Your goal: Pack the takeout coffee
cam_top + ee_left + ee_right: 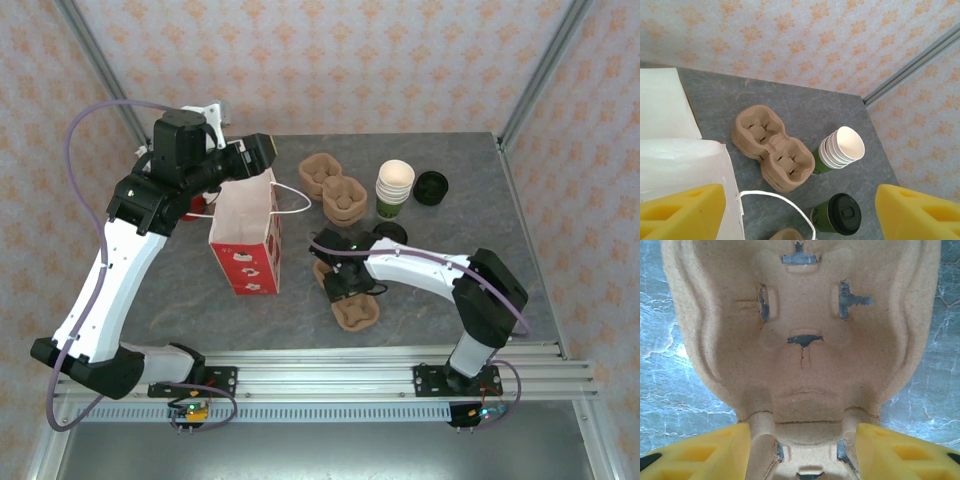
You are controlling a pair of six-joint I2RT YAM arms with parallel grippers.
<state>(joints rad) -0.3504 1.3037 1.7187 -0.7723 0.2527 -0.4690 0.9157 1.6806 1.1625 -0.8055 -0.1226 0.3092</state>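
Where the left arm reaches to the far left of the table (480,200), the left gripper (265,152) hangs above the far rim of the bag (243,240). In the left wrist view its yellow fingers (682,212) are spread wide with nothing between them, and the bag's white paper (680,160) lies just beside the left finger. The bag stands upright, white above and red below, with its mouth open. Its white handle (295,200) loops out to the right over the table. Right of the handle a carrier stack (335,187) lies near the far edge, seen in the left wrist view as brown two-cup trays (772,150) nested together. Nearer the arms lies a single carrier (355,312), and the right gripper (345,282) is down on its middle. In the right wrist view the fingers (695,452) stand on either side of the carrier's (800,315) narrow waist, against it or nearly so. I cannot tell whether they are clamping it. The coffee (390,231) stands upright on the table between the carrier stack and the right arm, partly hidden behind that arm. The left wrist view shows its green side and black lid (840,214), apart from both grippers and outside the bag. Just beyond it stand the cups (394,188), a cream-lined stack with a green side that leans in the left wrist view (842,147). To their right, a loose lid (431,187) lies flat.
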